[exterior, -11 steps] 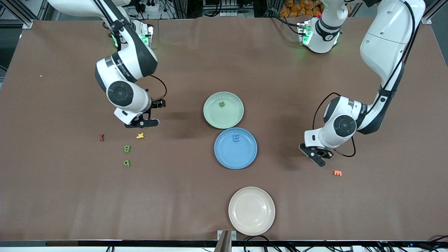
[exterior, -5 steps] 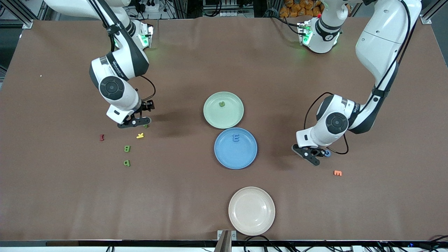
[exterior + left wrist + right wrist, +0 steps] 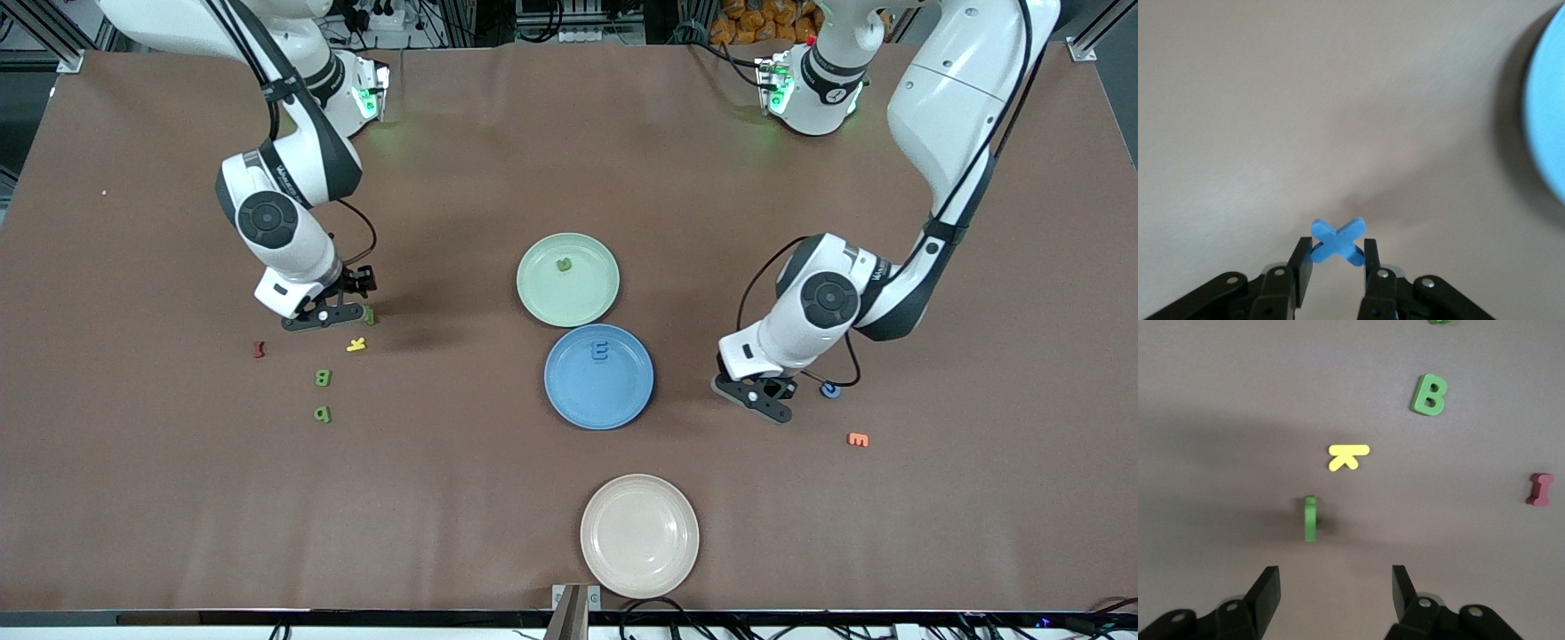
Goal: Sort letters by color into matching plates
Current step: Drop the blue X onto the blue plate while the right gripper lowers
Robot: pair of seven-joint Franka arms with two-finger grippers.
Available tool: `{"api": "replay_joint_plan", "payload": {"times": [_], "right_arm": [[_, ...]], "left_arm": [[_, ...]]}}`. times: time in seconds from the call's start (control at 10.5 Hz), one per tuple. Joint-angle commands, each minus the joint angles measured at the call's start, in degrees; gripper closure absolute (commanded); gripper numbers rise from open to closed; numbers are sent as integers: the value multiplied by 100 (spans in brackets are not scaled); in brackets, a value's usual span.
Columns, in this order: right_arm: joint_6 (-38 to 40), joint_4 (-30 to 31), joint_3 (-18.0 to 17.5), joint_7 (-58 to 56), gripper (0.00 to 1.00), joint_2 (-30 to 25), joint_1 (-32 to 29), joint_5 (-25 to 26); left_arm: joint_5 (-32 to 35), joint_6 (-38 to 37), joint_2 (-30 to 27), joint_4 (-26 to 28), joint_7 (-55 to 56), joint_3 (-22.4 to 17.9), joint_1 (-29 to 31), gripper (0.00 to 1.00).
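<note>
My left gripper (image 3: 757, 402) is shut on a blue X letter (image 3: 1338, 240) and holds it above the table, between the blue plate (image 3: 596, 400) and a blue round letter (image 3: 830, 389) that lies on the table. The blue plate's rim also shows in the left wrist view (image 3: 1550, 127). The plate holds a blue E (image 3: 600, 351). The mint green plate (image 3: 569, 300) holds one green letter (image 3: 564, 263). My right gripper (image 3: 324, 317) is open and empty, low beside a green letter (image 3: 1311, 519) that stands on edge. A green B (image 3: 324, 378) and another green letter (image 3: 323, 413) lie nearer the camera.
A yellow K (image 3: 356, 344) and a dark red I (image 3: 259, 348) lie close to the green letters. An orange letter (image 3: 858, 439) lies toward the left arm's end. A cream-beige plate (image 3: 639, 569) sits near the front edge.
My left gripper has moved toward the blue plate with the X, uncovering the blue round letter. My right gripper has shifted toward the right arm's end, uncovering the upright green letter.
</note>
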State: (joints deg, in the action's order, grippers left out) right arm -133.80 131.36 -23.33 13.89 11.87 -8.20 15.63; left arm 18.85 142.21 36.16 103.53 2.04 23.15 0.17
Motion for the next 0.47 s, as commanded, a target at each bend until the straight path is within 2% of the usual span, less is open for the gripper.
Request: {"api": "replay_joint_plan", "payload": {"times": [0.0,0.38], "right_arm": [[-400,75,188,-53,25,87,-42,124],[-743,-179,495,-53,28,350,64,142]], "left_arm": [[-363,9,153,-516,1189,23,-656,100],[-382,9,426,-913,2333,14,-1281,100]]}}
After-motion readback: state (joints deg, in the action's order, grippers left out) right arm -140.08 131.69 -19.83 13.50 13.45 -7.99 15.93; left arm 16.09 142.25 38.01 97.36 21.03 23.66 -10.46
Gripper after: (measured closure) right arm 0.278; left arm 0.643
